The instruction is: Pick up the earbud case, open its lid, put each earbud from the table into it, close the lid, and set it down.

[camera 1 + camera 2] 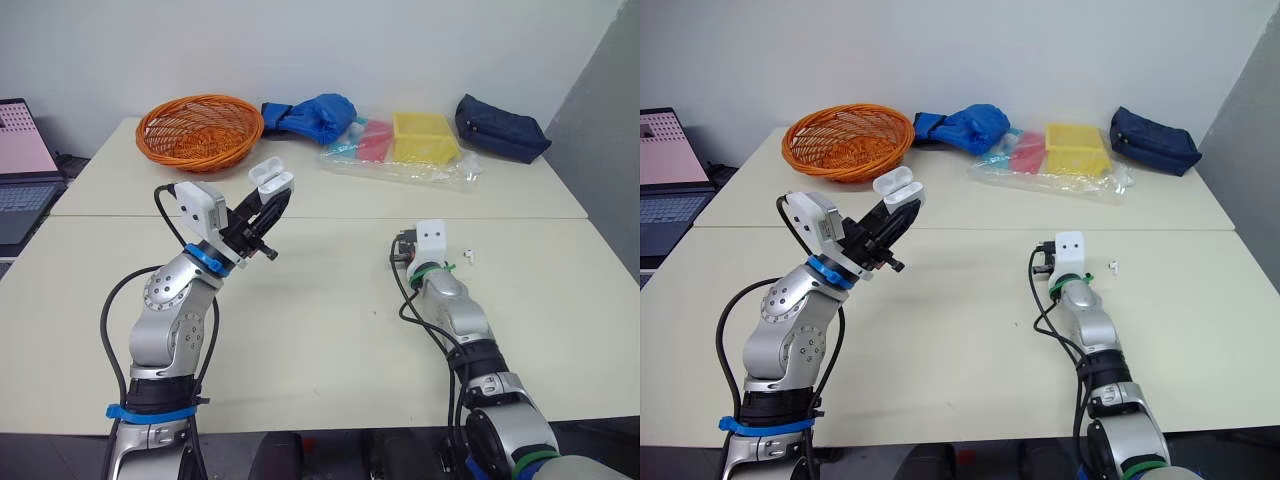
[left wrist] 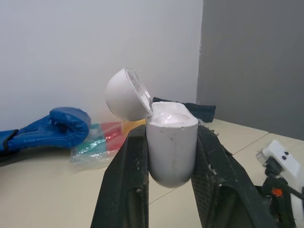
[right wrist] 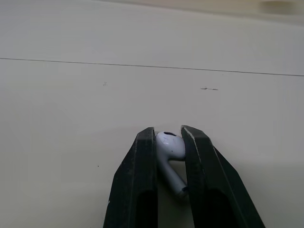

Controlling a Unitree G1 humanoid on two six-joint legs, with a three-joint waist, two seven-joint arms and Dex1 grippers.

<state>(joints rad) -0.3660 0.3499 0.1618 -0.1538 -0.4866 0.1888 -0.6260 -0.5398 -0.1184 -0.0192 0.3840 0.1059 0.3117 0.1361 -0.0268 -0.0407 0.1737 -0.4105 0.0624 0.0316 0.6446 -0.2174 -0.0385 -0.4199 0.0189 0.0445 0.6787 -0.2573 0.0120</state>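
The left tool (image 1: 272,200) is holding a small, glossy white plastic earbud case (image 2: 172,147) up in the air above the pale beige tabletop (image 1: 320,320), its two black fingers pressing against the case's sides. The case's rounded lid (image 2: 124,95) is standing flipped open. Over on the right, the right tool (image 3: 168,134) is sitting low over the tabletop, its fingers nearly together and pinching a white earbud (image 3: 172,145) between them. A second small white earbud (image 1: 468,255) is lying on the tabletop just beside the right wrist. An orange woven basket (image 1: 198,130) is sitting at the far side.
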